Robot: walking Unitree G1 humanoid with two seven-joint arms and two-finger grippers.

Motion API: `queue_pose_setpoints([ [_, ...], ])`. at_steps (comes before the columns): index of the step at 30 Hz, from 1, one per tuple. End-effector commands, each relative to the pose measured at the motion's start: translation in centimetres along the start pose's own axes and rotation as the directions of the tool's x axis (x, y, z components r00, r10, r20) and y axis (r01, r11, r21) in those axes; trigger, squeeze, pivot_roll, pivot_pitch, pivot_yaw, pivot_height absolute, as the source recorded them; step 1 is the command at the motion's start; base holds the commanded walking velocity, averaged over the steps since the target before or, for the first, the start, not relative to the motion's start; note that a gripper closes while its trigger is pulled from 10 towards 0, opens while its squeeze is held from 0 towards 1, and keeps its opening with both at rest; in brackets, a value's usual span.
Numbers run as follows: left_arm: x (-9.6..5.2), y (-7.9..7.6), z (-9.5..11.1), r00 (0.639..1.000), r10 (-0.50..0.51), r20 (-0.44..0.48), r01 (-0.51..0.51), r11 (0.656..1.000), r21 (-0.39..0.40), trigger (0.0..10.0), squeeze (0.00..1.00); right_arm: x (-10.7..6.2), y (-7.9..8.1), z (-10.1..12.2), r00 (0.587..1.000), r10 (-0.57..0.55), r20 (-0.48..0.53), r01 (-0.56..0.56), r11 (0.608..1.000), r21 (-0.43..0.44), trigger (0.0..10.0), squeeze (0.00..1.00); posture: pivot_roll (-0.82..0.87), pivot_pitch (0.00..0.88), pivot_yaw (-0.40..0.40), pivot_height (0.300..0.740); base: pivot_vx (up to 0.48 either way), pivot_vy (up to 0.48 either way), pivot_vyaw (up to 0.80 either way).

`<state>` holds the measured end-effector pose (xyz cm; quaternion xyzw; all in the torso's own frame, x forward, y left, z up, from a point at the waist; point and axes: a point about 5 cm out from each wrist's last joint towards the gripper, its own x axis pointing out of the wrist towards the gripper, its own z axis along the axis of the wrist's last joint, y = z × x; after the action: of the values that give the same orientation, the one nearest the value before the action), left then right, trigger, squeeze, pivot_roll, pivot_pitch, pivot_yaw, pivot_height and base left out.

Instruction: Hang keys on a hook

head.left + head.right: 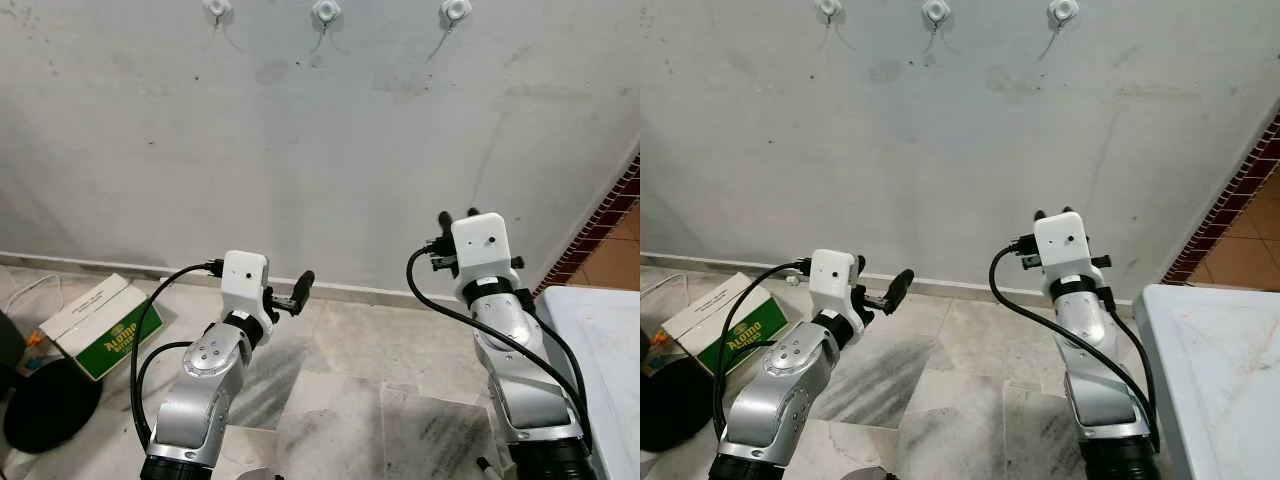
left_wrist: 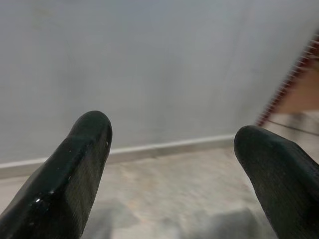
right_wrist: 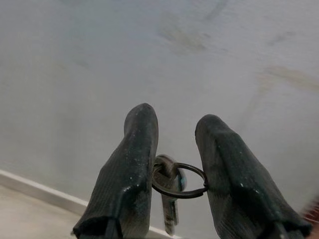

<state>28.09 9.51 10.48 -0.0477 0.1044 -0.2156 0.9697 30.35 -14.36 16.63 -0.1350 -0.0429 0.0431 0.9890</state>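
Three white hooks are fixed high on the grey wall: a left hook [image 1: 217, 8], a middle hook [image 1: 326, 11] and a right hook [image 1: 455, 10]. My right gripper [image 3: 174, 127] points up toward the wall, well below the hooks, and is shut on a metal key ring [image 3: 179, 180] with a key hanging from it. Its fingertips [image 1: 445, 217] show above the white wrist block. Lower at the left, my left gripper [image 2: 172, 142] is open and holds nothing; one of its fingers [image 1: 303, 285] sticks out to the right.
A green and white cardboard box [image 1: 100, 325] lies on the tiled floor at the left, beside a black round object [image 1: 50, 405]. A white table [image 1: 1225, 370] stands at the right. A brick-trimmed edge [image 1: 610, 215] ends the wall on the right.
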Motion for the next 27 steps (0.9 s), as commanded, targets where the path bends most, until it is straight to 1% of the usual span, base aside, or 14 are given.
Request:
queue_pose_setpoints([
  [1,0.2,-0.4,-0.2,0.998,-0.052,-0.024,0.052,0.999,-0.009,10.0,0.00,0.1,0.7,1.5,0.997,0.058,0.054,-0.060,0.998,0.029,10.0,0.00,-0.03,0.056,0.036,0.740,0.000,0.000,-0.80],
  [4,0.3,-1.0,-0.1,0.992,-0.126,-0.030,0.125,0.992,-0.017,10.0,0.00,-0.2,1.7,2.2,0.988,0.133,0.082,-0.140,0.987,0.083,10.0,0.00,-0.03,0.056,0.036,0.740,0.000,0.000,-0.27],
  [7,0.2,-1.4,0.2,0.983,-0.184,-0.012,0.184,0.983,0.008,10.0,0.00,-0.6,2.5,2.7,0.971,0.214,0.104,-0.227,0.966,0.127,10.0,0.00,-0.03,0.056,0.037,0.740,0.000,0.000,0.00],
  [10,0.1,-1.5,0.5,0.978,-0.209,0.012,0.209,0.978,0.024,10.0,0.00,-0.8,3.0,2.9,0.957,0.269,0.109,-0.283,0.947,0.153,10.0,0.00,-0.03,0.056,0.037,0.740,0.000,0.000,0.00],
  [12,-0.2,-1.5,0.7,0.971,-0.237,0.027,0.235,0.970,0.059,10.0,0.00,-0.9,3.2,3.0,0.948,0.299,0.108,-0.314,0.935,0.163,10.0,0.00,-0.03,0.055,0.036,0.740,0.000,0.000,0.00],
  [13,-0.3,-1.5,0.8,0.966,-0.255,0.037,0.252,0.964,0.081,10.0,0.00,-1.0,3.4,3.0,0.940,0.326,0.104,-0.340,0.923,0.178,10.0,0.00,-0.03,0.055,0.036,0.740,0.000,0.000,0.00],
  [15,-0.5,-1.6,1.2,0.953,-0.296,0.066,0.291,0.954,0.074,10.0,0.00,-1.3,3.8,3.2,0.913,0.394,0.107,-0.408,0.894,0.188,10.0,0.00,-0.02,0.052,0.035,0.740,0.000,0.000,0.00],
  [16,-0.5,-1.7,1.8,0.945,-0.310,0.100,0.304,0.950,0.074,10.0,0.00,-1.5,4.1,3.3,0.895,0.434,0.108,-0.447,0.871,0.206,10.0,0.00,-0.02,0.051,0.034,0.740,0.000,0.000,0.00],
  [17,-0.5,-1.7,1.8,0.945,-0.310,0.100,0.304,0.950,0.074,10.0,0.00,-1.5,4.1,3.3,0.895,0.434,0.108,-0.447,0.871,0.206,10.0,0.00,-0.02,0.051,0.034,0.740,0.000,0.000,0.00],
  [19,-0.5,-1.9,2.1,0.935,-0.335,0.117,0.328,0.942,0.074,10.0,0.00,-1.6,4.3,3.5,0.874,0.473,0.113,-0.486,0.845,0.224,10.0,0.00,-0.02,0.048,0.035,0.740,0.000,0.000,0.00],
  [20,-0.5,-1.9,2.1,0.935,-0.335,0.117,0.328,0.942,0.074,10.0,0.00,-1.6,4.3,3.5,0.874,0.473,0.113,-0.486,0.845,0.224,10.0,0.00,-0.02,0.048,0.035,0.740,0.000,0.000,0.00],
  [22,-0.5,-2.1,2.3,0.924,-0.361,0.125,0.353,0.932,0.081,10.0,0.00,-1.9,4.6,3.7,0.844,0.522,0.124,-0.536,0.811,0.232,10.0,0.00,-0.02,0.046,0.036,0.740,0.000,0.000,0.00],
  [25,-0.4,-2.1,2.3,0.919,-0.372,0.132,0.365,0.928,0.080,10.0,0.00,-2.1,4.7,4.2,0.817,0.559,0.142,-0.575,0.774,0.264,10.0,0.00,-0.02,0.046,0.036,0.740,0.000,0.000,0.00],
  [27,-0.4,-2.1,2.2,0.916,-0.378,0.133,0.371,0.926,0.073,10.0,0.00,-2.2,4.7,4.4,0.807,0.571,0.147,-0.588,0.759,0.280,10.0,0.00,-0.02,0.046,0.036,0.740,0.000,0.000,0.00],
])
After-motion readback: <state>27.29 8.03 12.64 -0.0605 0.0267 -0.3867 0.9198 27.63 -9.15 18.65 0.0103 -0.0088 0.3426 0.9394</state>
